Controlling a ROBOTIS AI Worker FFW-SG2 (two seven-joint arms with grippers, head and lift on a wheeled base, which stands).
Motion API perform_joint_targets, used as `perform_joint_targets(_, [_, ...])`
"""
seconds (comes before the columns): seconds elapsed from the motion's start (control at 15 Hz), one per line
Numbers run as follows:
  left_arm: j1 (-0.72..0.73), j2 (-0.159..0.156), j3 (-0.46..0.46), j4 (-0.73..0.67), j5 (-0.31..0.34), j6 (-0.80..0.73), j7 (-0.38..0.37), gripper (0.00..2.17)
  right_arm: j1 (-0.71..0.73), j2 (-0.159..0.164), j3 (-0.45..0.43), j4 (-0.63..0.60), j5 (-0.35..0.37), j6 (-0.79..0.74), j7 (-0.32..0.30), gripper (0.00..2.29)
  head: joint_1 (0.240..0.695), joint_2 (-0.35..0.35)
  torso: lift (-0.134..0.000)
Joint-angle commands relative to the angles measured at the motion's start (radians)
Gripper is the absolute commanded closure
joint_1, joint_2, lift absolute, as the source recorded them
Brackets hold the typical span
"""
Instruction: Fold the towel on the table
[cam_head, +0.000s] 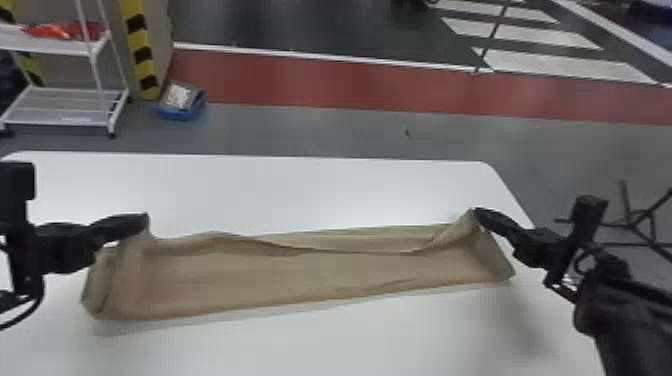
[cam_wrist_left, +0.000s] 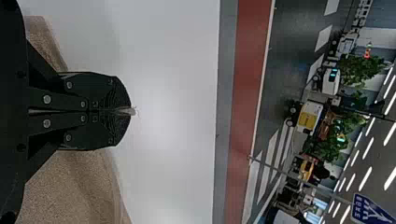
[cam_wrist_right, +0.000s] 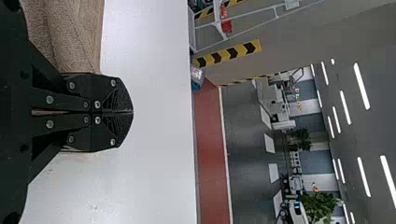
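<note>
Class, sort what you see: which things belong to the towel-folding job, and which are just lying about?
Part of the job:
- towel
- table under it
- left gripper and right gripper, each holding the towel

Just around:
- white rack
- red item on it
- blue bin on the floor

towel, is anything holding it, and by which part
The towel is held by its far edge: the left pincer near the left end, the right pincer near the right end.

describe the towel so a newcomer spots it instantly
Find the white table. Across it stretches a long tan towel, its far edge pinched at the ends by the left end effector and right end effector. Unlike them, it's wrinkled cloth.
</note>
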Motion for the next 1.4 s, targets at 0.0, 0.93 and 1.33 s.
perform_joint_targets(0.0, [0.001,-0.002,0.015,-0.012,0.003,0.008,0.002,1.29,0.059,0.000,-0.051,-0.105,-0.053,0.066,0.010,1.69,0.695,-0.217,-0.108])
perform_joint_targets(0.93, [0.342,-0.046,0.306,-0.529,0.218,0.238,-0.086,1.29,0.405,0.063,-0.315,-0.568,-0.336,0.244,0.140,1.69,0.695,-0.279,-0.108])
perform_joint_targets(1.33, [0.311,-0.058,0.203,-0.471,0.162,0.118,-0.039,1.29,0.369,0.075,-0.293,-0.533,-0.298,0.183,0.117,1.69,0.695,-0.314,-0.108])
